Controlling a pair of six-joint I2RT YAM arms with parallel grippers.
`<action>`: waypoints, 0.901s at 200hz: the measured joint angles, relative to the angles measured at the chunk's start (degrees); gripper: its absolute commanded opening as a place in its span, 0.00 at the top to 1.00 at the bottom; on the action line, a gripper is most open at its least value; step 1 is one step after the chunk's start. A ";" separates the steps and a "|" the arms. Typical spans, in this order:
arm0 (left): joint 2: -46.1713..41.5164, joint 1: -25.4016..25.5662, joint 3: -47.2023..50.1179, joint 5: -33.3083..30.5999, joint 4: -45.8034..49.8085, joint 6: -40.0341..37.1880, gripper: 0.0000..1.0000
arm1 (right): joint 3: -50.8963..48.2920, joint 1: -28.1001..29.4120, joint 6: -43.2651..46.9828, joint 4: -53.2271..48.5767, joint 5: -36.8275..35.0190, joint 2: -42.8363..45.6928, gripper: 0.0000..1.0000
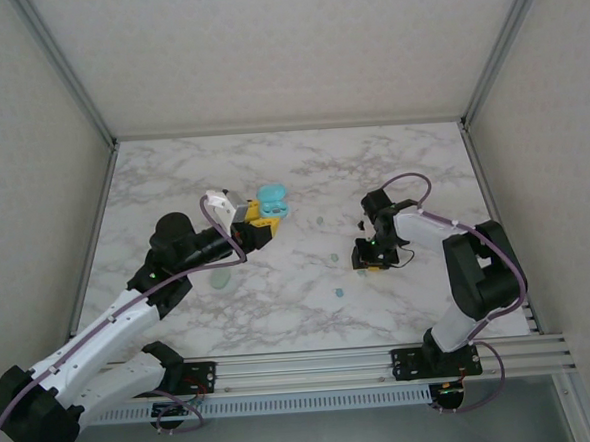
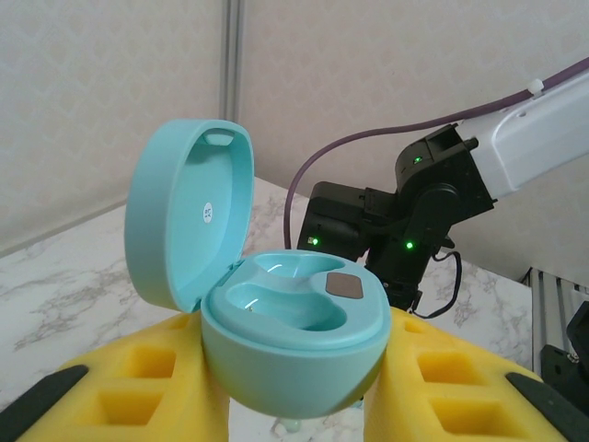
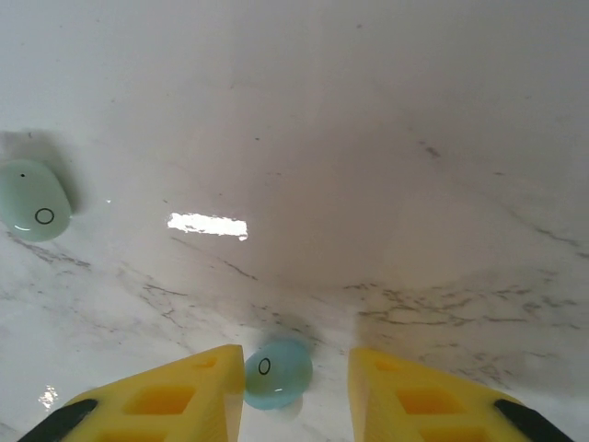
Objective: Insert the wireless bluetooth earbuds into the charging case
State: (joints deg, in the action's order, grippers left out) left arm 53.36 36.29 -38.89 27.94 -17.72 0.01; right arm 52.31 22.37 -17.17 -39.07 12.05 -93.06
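My left gripper [image 1: 259, 223] is shut on the teal charging case [image 1: 272, 200] and holds it above the table at the back centre. In the left wrist view the case [image 2: 294, 341] sits between the yellow fingers [image 2: 129, 387]. Its lid [image 2: 184, 207] is up and both wells are empty. My right gripper [image 3: 294, 398] is low over the table and open. A pale blue earbud [image 3: 276, 373] lies between its jaws, touching the left finger [image 3: 175, 396], with a gap to the right finger. A second, whitish-green earbud [image 3: 32, 200] lies further left.
Loose earbuds lie on the marble [image 1: 422, 163] between the arms: one [image 1: 318, 221], another [image 1: 332, 258], a third [image 1: 339, 293]. A pale oval piece [image 1: 223, 281] rests beside the left arm. The right arm [image 2: 405, 221] stands well to the right of the held case. Frame posts and walls border the table.
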 measured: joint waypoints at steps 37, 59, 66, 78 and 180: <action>0.02 0.00 0.00 0.00 0.00 0.00 0.81 | 0.07 0.00 -2.27 -1.33 -0.79 2.60 0.56; 0.02 0.00 0.00 0.00 0.00 -0.02 0.81 | 0.17 0.02 -5.84 -2.08 -1.88 3.96 0.56; 0.02 0.00 0.00 0.00 0.00 -0.02 0.81 | 0.17 0.13 -6.84 -2.21 -2.05 4.17 0.56; 0.02 0.00 0.00 -0.02 0.00 -0.02 0.81 | 0.17 0.44 -9.40 -2.38 -2.69 4.42 0.56; 0.00 0.00 0.00 0.00 0.02 -0.90 0.81 | 0.33 5.14 -21.29 -2.23 -7.17 1.36 0.64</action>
State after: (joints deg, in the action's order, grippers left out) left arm 53.36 36.29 -38.89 27.94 -17.69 -0.89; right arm 52.64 27.51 -38.46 -41.30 4.89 -91.70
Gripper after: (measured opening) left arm 0.343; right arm 0.367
